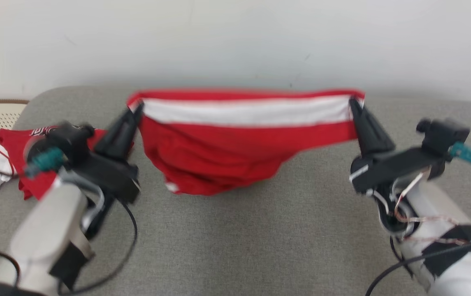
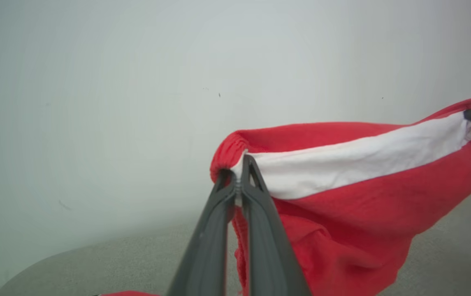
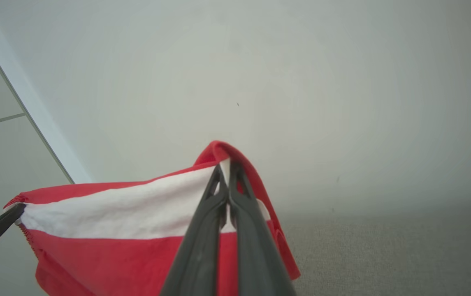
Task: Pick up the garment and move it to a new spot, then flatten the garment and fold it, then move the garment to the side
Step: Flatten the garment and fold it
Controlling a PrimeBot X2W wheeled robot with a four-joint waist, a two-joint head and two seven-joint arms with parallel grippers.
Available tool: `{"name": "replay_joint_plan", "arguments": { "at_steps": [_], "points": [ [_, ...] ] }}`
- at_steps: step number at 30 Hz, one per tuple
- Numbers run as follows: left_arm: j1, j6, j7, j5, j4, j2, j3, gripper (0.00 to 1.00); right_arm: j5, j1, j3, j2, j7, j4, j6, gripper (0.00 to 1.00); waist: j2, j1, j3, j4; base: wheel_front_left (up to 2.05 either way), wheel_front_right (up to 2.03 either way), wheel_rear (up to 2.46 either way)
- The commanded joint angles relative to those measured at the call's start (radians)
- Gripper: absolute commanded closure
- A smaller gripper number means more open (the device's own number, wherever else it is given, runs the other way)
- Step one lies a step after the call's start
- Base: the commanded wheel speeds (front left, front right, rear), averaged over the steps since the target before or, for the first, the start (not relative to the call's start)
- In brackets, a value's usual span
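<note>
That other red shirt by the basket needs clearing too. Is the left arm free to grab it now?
Probably not yet. The left pincer is shut on a corner of the red garment, stretched across to the right pincer. The red shirt lies close beside that arm, but it must let go first.

We locate the garment (image 1: 235,152) between left gripper (image 1: 136,107) and right gripper (image 1: 352,100), above the padded surface (image 1: 260,238); a second garment (image 1: 13,144) lies on its left edge.

Grey cloth-covered desk (image 1: 235,238) w/ rounded corners, against pale wall; crumpled red & white shirt (image 1: 17,164) lies near its left edge.
</note>
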Motion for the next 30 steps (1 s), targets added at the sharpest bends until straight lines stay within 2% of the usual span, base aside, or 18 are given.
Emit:
{"name": "replay_joint_plan", "arguments": {
  "at_steps": [1, 6, 10, 16, 22, 30],
  "points": [
    [-0.041, 0.000, -0.001, -0.016, 0.020, 0.020, -0.013, 1.00, 0.001, -0.035, 0.004, -0.008, 0.000, 0.003, 0.000, 1.00, 0.0000, 0.0000, -0.023, 0.005, 0.00, 0.00, 0.00],
    [-0.224, 0.000, -0.001, -0.071, 0.111, 0.083, -0.092, 1.00, 0.015, -0.172, -0.013, 0.005, 0.000, 0.039, 0.000, 1.00, 0.0000, 0.0000, -0.031, 0.000, 0.00, 0.00, 0.00],
    [-0.328, 0.000, 0.000, -0.113, 0.178, 0.112, -0.168, 1.00, 0.020, -0.263, 0.003, 0.019, 0.000, 0.080, 0.000, 1.00, 0.0000, 0.0000, -0.027, -0.006, 0.00, 0.00, 0.00],
    [-0.478, 0.000, 0.000, -0.172, 0.223, 0.150, -0.224, 1.00, 0.011, -0.404, -0.003, 0.021, 0.000, 0.131, 0.000, 1.00, 0.0000, 0.0000, 0.060, -0.019, 0.00, 0.00, 0.00],
    [-0.613, 0.001, 0.000, -0.176, 0.268, 0.150, -0.244, 1.00, -0.035, -0.569, -0.030, 0.030, 0.000, 0.201, -0.001, 1.00, 0.0000, 0.0000, 0.203, -0.031, 0.00, 0.00, 0.00],
    [-0.791, 0.000, 0.001, -0.206, 0.307, 0.108, -0.295, 1.00, -0.097, -0.815, -0.006, 0.054, 0.000, 0.327, -0.001, 1.00, 0.0000, 0.0000, 0.427, -0.040, 0.00, 0.00, 0.00]
  ]
}}
